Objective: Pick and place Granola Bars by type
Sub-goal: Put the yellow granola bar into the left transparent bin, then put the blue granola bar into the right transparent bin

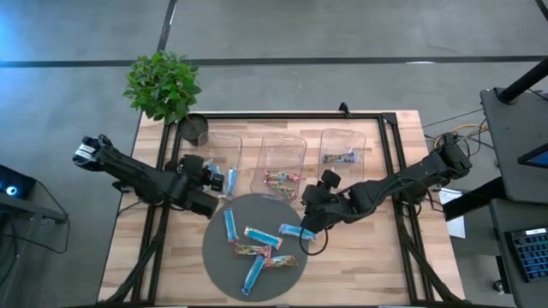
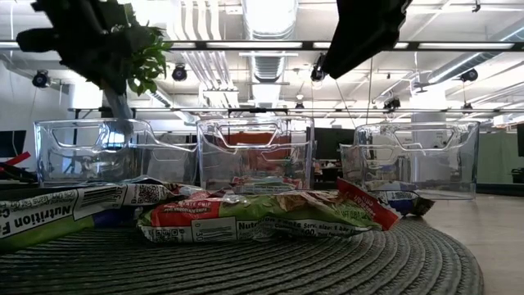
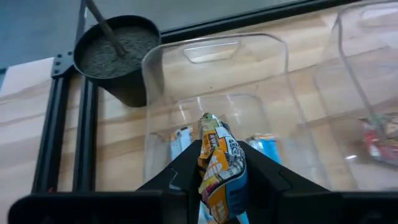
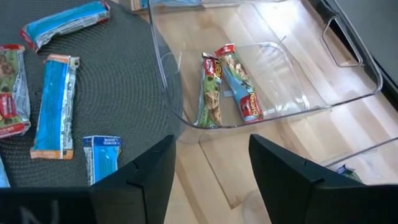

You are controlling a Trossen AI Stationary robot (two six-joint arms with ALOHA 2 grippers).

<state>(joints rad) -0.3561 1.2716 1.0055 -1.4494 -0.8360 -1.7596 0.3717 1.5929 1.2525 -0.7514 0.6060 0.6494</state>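
Low view: the white-and-green flat wrapped bar (image 2: 57, 215) lying on the dark woven round mat (image 2: 327, 266) at the near left reads "Nutrition F", cut off by the frame edge. The red-and-green crinkled wrapped bar (image 2: 262, 215) beside it carries small white print, of which "Nutrition", "Serv. size: 1 bar" and "CHIP" can be made out. Printing on the wrappers in the other views is too small to read.

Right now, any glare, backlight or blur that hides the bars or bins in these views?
Low view: bright ceiling lights backlight the scene, so the plant and an arm are near-silhouettes, and the closest bar looks soft. Left wrist view: reflections streak the left bin, but the held bar stays readable. High view: evenly lit, round mat clear.
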